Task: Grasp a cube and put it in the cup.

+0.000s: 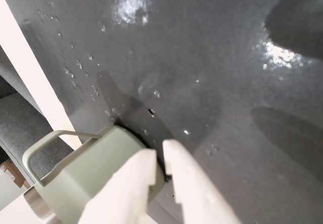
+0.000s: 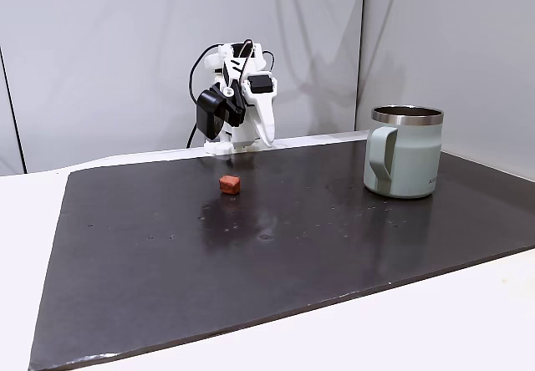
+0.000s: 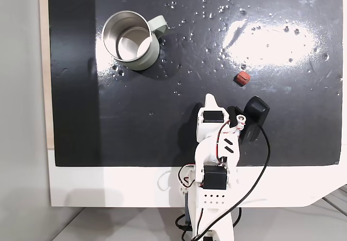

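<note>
While seen from the wrist view: gripper (image 1: 160, 171) empty, jaws a little apart, pointing at the cup (image 1: 86, 176) (not the cube), so could bump it. From a fixed view: cube (image 2: 230, 185) and cup on mat (image 2: 167, 254). From above: cube (image 3: 242, 78) well apart from cup (image 3: 131, 40).

a plain indoor robot test bench: dark mat (image 2: 251, 254) on white table (image 2: 418, 329), bare pale walls (image 2: 100, 53).
</note>
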`<state>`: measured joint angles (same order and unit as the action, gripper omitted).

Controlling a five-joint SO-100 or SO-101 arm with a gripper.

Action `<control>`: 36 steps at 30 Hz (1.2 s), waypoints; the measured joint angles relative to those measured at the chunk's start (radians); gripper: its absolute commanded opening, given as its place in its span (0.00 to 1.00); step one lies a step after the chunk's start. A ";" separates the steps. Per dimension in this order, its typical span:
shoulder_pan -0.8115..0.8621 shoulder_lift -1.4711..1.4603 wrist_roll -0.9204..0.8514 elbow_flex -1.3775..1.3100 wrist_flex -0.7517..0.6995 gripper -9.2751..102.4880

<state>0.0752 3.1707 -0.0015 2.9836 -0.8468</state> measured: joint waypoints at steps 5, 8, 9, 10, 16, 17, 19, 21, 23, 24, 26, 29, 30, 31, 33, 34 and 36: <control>-0.080 0.000 -0.009 0.025 0.063 0.08; -0.083 0.000 -0.009 0.025 0.074 0.08; -0.080 0.000 -0.009 0.025 0.074 0.08; -0.081 0.000 -0.009 0.025 0.074 0.08; -0.086 0.000 -0.009 0.025 0.074 0.08; -0.084 0.000 -0.009 0.025 0.074 0.08; -0.089 0.000 -0.011 0.025 0.074 0.08; -0.095 0.000 -0.026 0.025 0.074 0.08; -0.117 0.000 -0.044 0.025 0.074 0.08; -0.121 0.000 -0.048 0.025 0.074 0.08; -0.115 0.000 -0.051 0.025 0.074 0.08; -0.100 0.000 -0.052 0.025 0.074 0.08; -0.092 0.000 -0.052 0.025 0.074 0.08; -0.084 0.000 -0.052 0.025 0.074 0.08; -0.072 0.000 -0.052 0.011 0.071 0.08; -0.071 0.000 -0.052 -0.002 0.071 0.08; -0.074 0.000 -0.052 -0.023 0.071 0.08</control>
<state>0.0015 3.1707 -0.0537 2.9606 -0.7762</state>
